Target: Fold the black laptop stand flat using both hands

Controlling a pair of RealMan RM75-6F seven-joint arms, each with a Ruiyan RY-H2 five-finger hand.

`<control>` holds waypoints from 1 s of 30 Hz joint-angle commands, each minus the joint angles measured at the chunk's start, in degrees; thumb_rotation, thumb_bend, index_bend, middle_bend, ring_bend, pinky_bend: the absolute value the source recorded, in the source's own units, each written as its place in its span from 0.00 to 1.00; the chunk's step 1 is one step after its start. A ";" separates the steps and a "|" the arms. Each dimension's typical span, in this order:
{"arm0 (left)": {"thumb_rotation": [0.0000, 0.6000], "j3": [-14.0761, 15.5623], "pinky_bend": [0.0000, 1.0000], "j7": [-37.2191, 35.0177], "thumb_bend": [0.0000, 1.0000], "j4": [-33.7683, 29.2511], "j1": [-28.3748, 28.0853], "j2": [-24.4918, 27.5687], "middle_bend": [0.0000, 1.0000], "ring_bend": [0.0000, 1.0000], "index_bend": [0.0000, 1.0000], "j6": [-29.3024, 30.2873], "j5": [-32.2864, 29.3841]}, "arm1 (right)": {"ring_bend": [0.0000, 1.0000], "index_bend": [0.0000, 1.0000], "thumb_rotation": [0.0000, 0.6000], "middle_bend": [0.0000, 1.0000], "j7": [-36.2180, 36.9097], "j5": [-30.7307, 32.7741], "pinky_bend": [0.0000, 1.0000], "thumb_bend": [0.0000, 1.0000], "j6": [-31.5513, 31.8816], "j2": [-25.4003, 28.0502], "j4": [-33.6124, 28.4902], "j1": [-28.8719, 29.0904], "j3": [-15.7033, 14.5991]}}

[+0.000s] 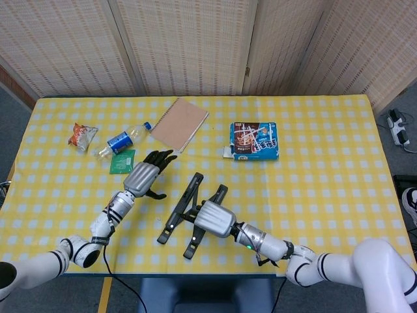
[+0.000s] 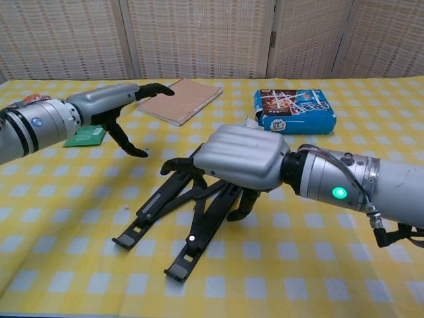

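The black laptop stand (image 1: pixel 184 201) lies on the yellow checked table, its two bars close together in a narrow X (image 2: pixel 154 210). My right hand (image 1: pixel 214 220) sits on top of its right bar and grips it, fingers curled down on one side and the thumb on the other (image 2: pixel 242 159). My left hand (image 1: pixel 144 175) hovers to the left of the stand, apart from it, fingers spread and holding nothing (image 2: pixel 112 106).
A brown notebook (image 1: pixel 180 124) and a blue snack box (image 1: pixel 254 141) lie behind the stand. A plastic bottle (image 1: pixel 124 139), a green packet (image 1: pixel 122 161) and a snack bag (image 1: pixel 82 135) sit at the far left, close to my left hand.
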 commanded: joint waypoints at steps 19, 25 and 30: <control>1.00 0.40 0.00 -2.27 0.14 -5.94 5.31 7.73 0.00 0.00 0.00 1.83 -2.36 | 0.00 0.00 1.00 0.00 -5.93 23.76 0.00 0.12 -28.92 2.75 -3.76 16.29 6.01; 1.00 0.53 0.00 -3.78 0.14 -5.09 5.65 7.76 0.00 0.00 0.00 1.56 -2.13 | 0.00 0.00 1.00 0.00 -5.36 24.02 0.00 0.12 -29.55 2.56 -3.15 17.43 4.97; 1.00 0.53 0.00 -4.76 0.14 -4.24 5.73 7.63 0.00 0.00 0.00 1.10 -2.07 | 0.00 0.00 1.00 0.00 -4.64 24.06 0.00 0.12 -29.56 2.46 -2.51 18.04 4.32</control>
